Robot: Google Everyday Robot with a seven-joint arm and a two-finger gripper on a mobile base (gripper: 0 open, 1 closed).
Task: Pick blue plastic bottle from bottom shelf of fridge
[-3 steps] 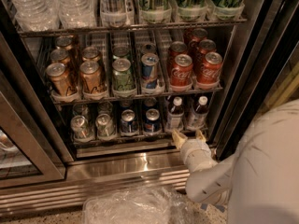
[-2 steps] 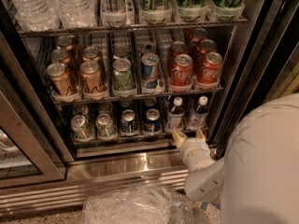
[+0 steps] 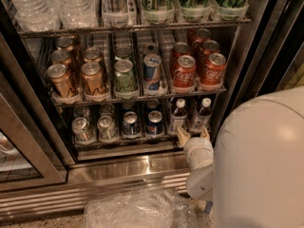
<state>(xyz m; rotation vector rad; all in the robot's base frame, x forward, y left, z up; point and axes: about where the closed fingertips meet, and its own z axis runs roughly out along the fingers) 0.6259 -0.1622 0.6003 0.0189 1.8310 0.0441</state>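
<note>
camera view puts the gripper (image 3: pixel 194 135) low at the right front of the fridge (image 3: pixel 123 172), its tan fingers (image 3: pixel 183 136) spread with nothing between them, just in front of the steel rail of the bottom shelf (image 3: pixel 118 145). right behind that rail, in the two rightmost lanes, stand two white-capped bottles. the blue plastic bottle (image 3: pixel 177 118) looks to be the left one with the paler label, and the second bottle (image 3: pixel 202 114) is just beside it.

from where i stand, the risk is the pairing: the spread jaws sit between both bottles, so a straight push could catch the wrong one, or a finger could nudge a base and tip it back down its lane. the rail may also block a low approach, and the bulky white arm (image 3: pixel 256 160) hides the right side.

leftward on the same shelf, the lanes hold blue-and-silver cans (image 3: pixel 154 122) and silver cans (image 3: pixel 81 127). the rack above (image 3: pixel 142 95) carries red cans (image 3: pixel 184 72) and gold cans (image 3: pixel 59 80). crumpled clear plastic (image 3: pixel 137 210) lies on the floor below.
</note>
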